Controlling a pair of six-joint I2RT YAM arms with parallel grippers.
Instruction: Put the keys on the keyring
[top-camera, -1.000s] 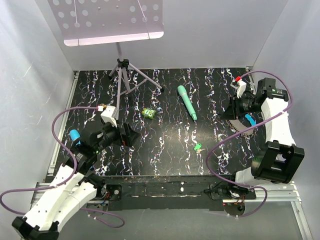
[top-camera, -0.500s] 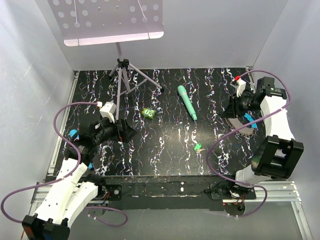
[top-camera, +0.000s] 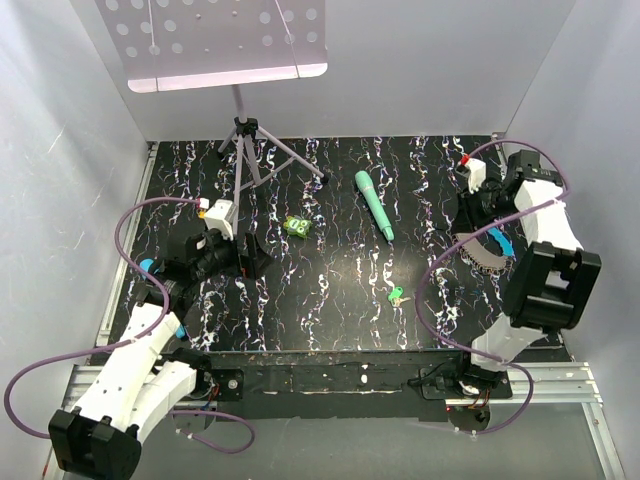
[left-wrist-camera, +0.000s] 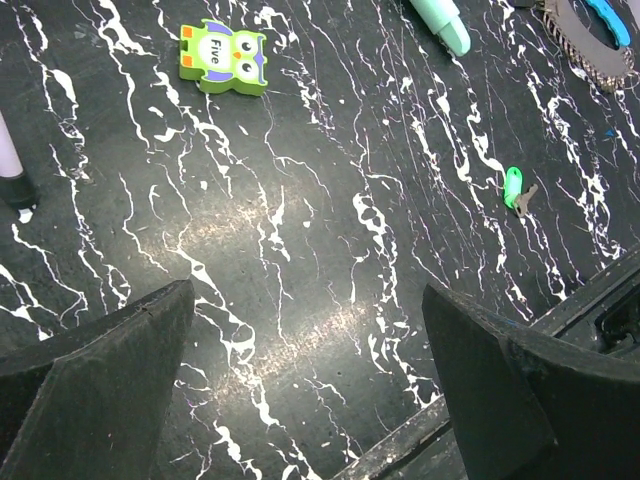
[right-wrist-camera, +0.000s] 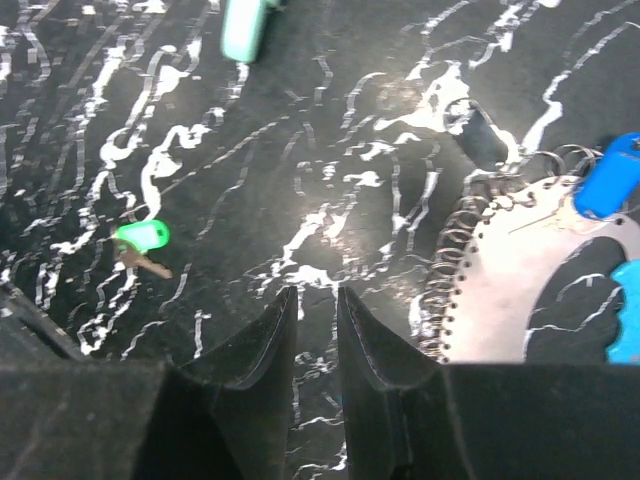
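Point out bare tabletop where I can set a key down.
Widest bare patch: centre, bordered by the owl block, teal pen and green key. Another lies along the near edge left of that key. Crowded: right side, around the keyring and right gripper.

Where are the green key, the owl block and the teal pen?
green key (left-wrist-camera: 512, 185), left wrist view, plastic head.
owl block (left-wrist-camera: 223, 57), left wrist view, its middle.
teal pen (top-camera: 374, 205), top view, mid-barrel.
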